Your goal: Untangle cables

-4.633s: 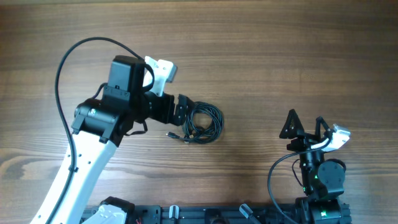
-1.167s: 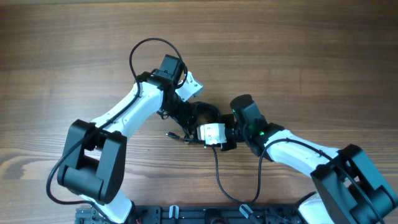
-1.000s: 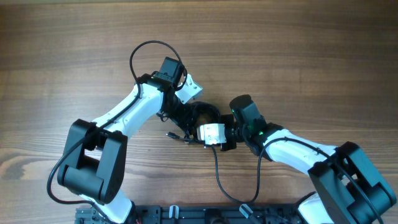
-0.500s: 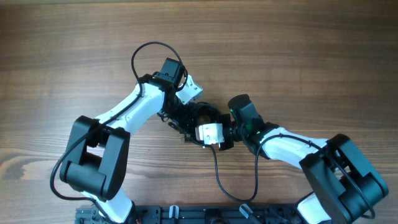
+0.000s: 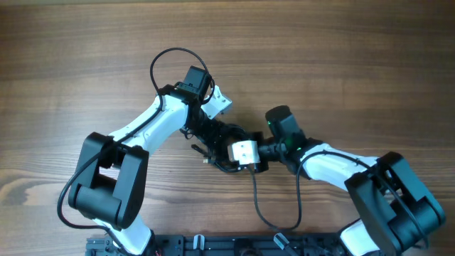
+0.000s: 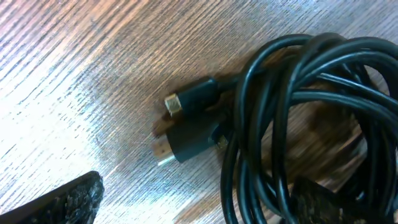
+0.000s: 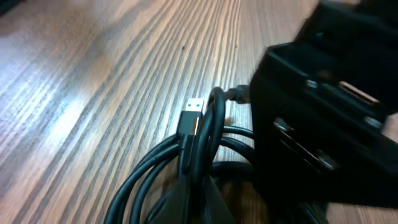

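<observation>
The overhead view is filled edge to edge by a brown wood-grain table (image 5: 341, 57), with a dark rail (image 5: 213, 245) seen along its near edge. In the left wrist view the grain is washed pale by glare at the left. The cables (image 6: 235, 162) are found near the middle of the table as one black coiled tangle, lying between the two arms. Two plugs (image 6: 189, 140) are laid side by side on the bare wood just beside the coil, and a blue-tongued plug (image 7: 194, 106) is seen lying on top of the strands. The left gripper (image 5: 210, 139) is held wide open over the tangle, with nothing clasped. The right gripper (image 5: 227, 156) is closed at the coil's edge, strands pinched between its tips
</observation>
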`<state>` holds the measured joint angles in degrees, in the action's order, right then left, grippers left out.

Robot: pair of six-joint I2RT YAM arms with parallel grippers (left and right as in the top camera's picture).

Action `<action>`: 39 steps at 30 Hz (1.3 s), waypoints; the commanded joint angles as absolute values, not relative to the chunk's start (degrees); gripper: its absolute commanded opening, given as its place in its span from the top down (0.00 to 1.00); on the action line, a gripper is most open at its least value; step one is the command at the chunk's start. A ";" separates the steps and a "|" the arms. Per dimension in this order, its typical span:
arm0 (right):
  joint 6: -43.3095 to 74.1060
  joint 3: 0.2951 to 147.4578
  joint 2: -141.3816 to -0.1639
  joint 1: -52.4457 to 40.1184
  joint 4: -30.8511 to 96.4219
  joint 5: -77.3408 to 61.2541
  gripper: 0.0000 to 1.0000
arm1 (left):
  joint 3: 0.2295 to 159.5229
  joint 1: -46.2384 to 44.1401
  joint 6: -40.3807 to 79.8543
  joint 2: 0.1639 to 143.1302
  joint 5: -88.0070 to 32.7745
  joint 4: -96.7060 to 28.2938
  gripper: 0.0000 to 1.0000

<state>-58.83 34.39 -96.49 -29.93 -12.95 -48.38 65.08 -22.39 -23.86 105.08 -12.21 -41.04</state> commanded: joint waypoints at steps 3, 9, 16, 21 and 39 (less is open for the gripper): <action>-59.00 34.54 -96.53 -24.80 -13.10 -60.10 0.96 | 64.49 -22.24 -23.49 105.91 -13.04 -40.88 0.02; -54.70 34.54 -96.53 -19.62 -14.76 -64.95 0.96 | 64.51 -22.24 -18.59 105.75 -15.38 -40.40 0.00; -47.77 34.54 -96.53 -16.62 -17.91 -63.68 0.96 | 64.51 -22.41 -18.65 105.75 -21.32 -37.47 0.06; -42.68 34.54 -96.53 -16.49 -21.82 -62.39 0.96 | 64.51 -24.05 -19.05 105.75 -21.43 -37.63 0.07; -29.74 34.54 -94.08 -16.47 -29.91 -60.01 0.96 | 64.51 -25.34 -11.70 81.25 -20.32 -40.58 0.03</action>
<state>-34.87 34.15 -96.20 -16.91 -28.45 -60.27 64.90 -25.06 -16.32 86.11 -20.05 -40.29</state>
